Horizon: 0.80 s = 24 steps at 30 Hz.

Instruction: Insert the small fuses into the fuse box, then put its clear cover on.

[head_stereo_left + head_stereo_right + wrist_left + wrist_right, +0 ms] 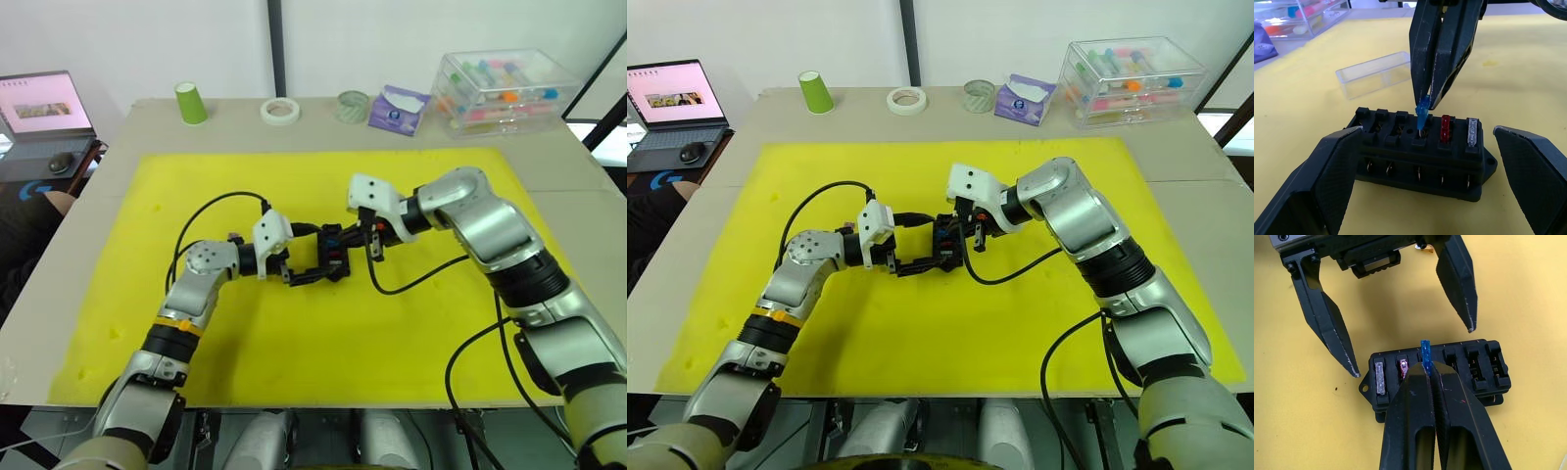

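The black fuse box (1420, 164) lies on the yellow mat (294, 333). A red fuse (1445, 128) and a grey fuse (1472, 133) sit in the two slots at one end. My right gripper (1425, 364) is shut on a blue fuse (1422, 113), held upright with its blades at the slot beside the red one. My left gripper (312, 269) is open, its fingers (1332, 176) flanking the box without clamping it. The clear cover (1374, 73) lies on the mat just beyond the box.
Along the table's far edge stand a green cup (191, 102), a tape roll (280, 111), a tissue pack (397, 108) and a clear bin (505, 90) of coloured tubes. A laptop (44, 106) sits off to the left. Black cables loop beside both wrists.
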Tool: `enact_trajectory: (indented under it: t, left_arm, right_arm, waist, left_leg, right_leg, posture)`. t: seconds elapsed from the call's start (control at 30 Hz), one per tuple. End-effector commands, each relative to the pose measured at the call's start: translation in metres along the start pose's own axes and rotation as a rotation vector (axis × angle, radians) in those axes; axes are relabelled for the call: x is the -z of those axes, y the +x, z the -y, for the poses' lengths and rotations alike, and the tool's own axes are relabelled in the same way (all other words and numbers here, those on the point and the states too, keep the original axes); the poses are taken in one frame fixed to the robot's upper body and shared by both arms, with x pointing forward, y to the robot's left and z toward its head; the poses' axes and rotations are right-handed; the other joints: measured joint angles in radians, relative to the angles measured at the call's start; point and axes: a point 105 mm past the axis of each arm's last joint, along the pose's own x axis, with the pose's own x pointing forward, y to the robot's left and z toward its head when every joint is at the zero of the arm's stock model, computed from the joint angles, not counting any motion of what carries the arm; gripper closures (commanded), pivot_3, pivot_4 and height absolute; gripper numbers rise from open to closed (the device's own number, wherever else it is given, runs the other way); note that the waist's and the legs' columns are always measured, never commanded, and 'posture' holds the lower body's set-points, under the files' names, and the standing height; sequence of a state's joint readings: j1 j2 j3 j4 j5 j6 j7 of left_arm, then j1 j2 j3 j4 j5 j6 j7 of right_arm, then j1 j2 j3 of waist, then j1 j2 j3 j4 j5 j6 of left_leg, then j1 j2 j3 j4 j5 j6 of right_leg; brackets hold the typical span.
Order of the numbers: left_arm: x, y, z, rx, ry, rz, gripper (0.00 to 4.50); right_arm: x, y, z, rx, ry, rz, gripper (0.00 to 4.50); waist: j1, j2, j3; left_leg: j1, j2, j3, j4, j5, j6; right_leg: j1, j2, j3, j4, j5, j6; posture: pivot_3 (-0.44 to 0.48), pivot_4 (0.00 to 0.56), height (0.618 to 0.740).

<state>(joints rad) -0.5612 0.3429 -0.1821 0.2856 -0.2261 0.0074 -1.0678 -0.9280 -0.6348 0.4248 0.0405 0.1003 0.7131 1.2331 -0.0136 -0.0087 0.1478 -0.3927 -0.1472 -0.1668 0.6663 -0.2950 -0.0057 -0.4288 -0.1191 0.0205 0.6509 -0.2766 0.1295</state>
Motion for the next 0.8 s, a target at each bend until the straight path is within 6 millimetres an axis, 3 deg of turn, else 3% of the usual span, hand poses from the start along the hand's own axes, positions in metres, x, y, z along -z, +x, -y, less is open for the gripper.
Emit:
enact_trajectory:
  t: [0.03,0.8]
  left_arm:
    - [-0.0108,0.0034,-0.0025,0.007,0.046,0.022,0.03]
    - [-0.0113,0.0035,0.0018,0.012,0.039,0.022,0.03]
  right_arm:
    - [-0.0064,-0.0013,-0.0001,0.009,-0.041,0.006,4.5]
    - [0.0002,-0.0047,0.0052,0.036,-0.014,-0.01,4.5]
  waist:
    - [0.0,0.0,0.0]
    - [0.0,0.0,0.0]
  left_leg:
    - [0.0,0.0,0.0,0.0,0.0,0.0]
    - [0.0,0.0,0.0,0.0,0.0,0.0]
  right_leg:
    - [0.0,0.0,0.0,0.0,0.0,0.0]
    - [0.0,0.0,0.0,0.0,0.0,0.0]
  posture:
    - [0.0,0.15,0.74]
    - [0.0,0.15,0.74]
